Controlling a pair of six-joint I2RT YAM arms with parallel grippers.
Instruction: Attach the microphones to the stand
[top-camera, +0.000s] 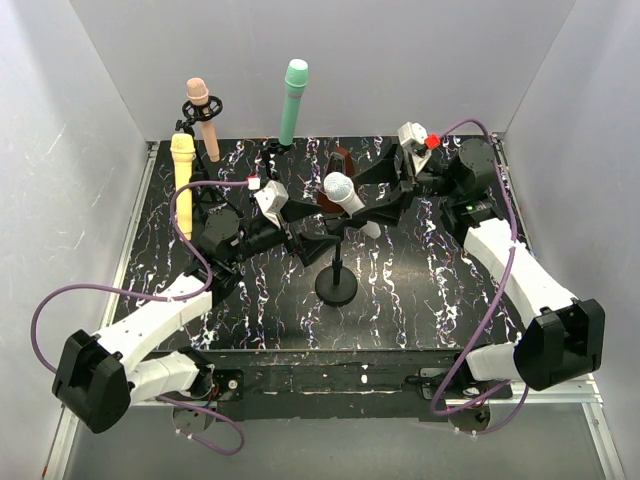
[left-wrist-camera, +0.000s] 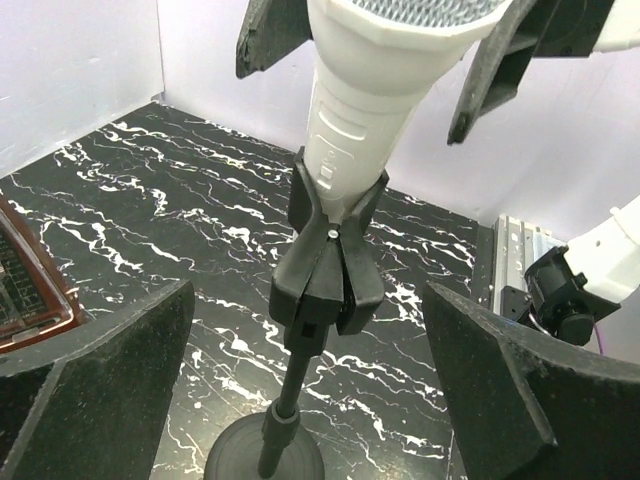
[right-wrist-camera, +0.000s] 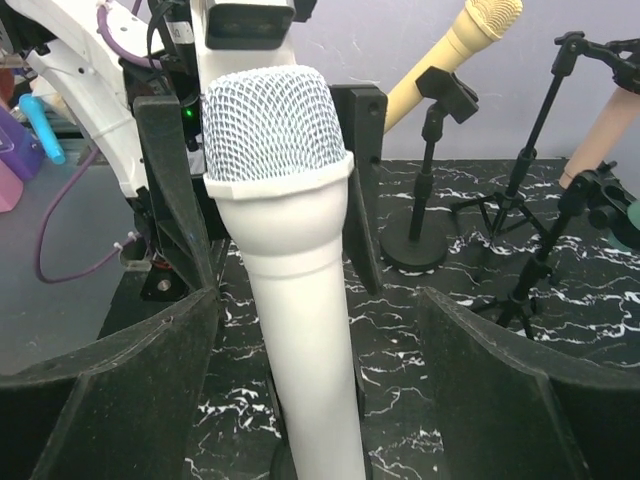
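Four mics, four stands, one mic per stand. White mic (top-camera: 343, 195) sits tilted in the clip (left-wrist-camera: 330, 265) of the round-base centre stand (top-camera: 336, 285). The other three are all well apart from that stand:
- pale yellow mic (top-camera: 182, 165), far left of it
- peach-pink mic (top-camera: 198, 95), behind and left of it
- teal mic (top-camera: 294, 100), behind it, upright

Two grippers, both at the centre stand. Left gripper (left-wrist-camera: 308, 290) has its jaws spread wide either side of the clip, with a clear gap each side. Right gripper (right-wrist-camera: 318, 295) is also spread wide, flanking the white mic's body below the head, with gaps on both sides. Neither holds anything.

One brown metronome (top-camera: 341, 158) stands just behind the centre stand on the black marbled table (top-camera: 260, 300).
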